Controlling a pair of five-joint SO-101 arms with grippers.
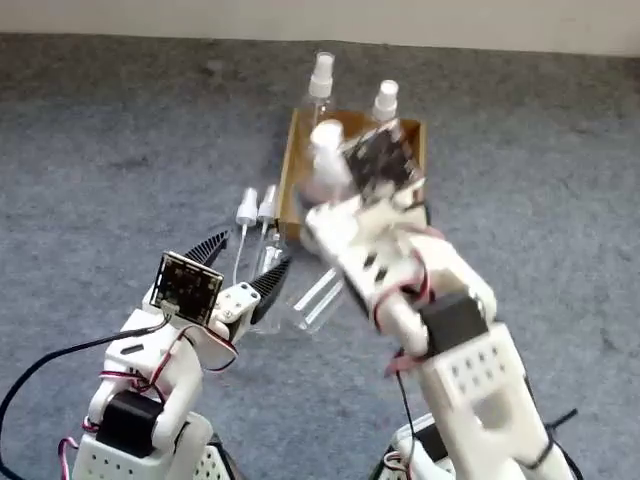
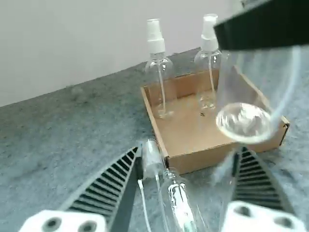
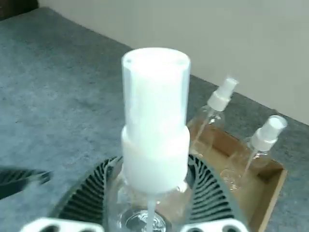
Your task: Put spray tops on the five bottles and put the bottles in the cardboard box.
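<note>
Black ribbed fingers (image 3: 87, 198) of my right gripper (image 3: 154, 164) are squeezed tight on a clear bottle (image 3: 145, 215). It stands straight up between them. It has a white spray top (image 3: 154, 96) with a clear cap over it. I hold it up in the air above the box (image 1: 290, 180).

The box is brown cardboard with low walls, and it sits on the grey carpet (image 1: 110, 130). Two bottles (image 2: 158, 72) stand inside it by the far wall, side by side. Each one has a white top on.

My left gripper (image 2: 188, 154) is well above the carpet, just in front of the box. Its fingers (image 2: 113, 186) are spread wide and hold nothing. A lying bottle (image 2: 177, 205) rests on its side between them, with its neck turned to the box. A white top lies right at that neck, but I cannot tell if it is screwed on.

From high up I see two loose tops (image 1: 257, 205) on the carpet beside the box, with thin tubes trailing from them. One more clear bottle, the last bottle (image 1: 320, 295), lies on its side close to my right arm.
</note>
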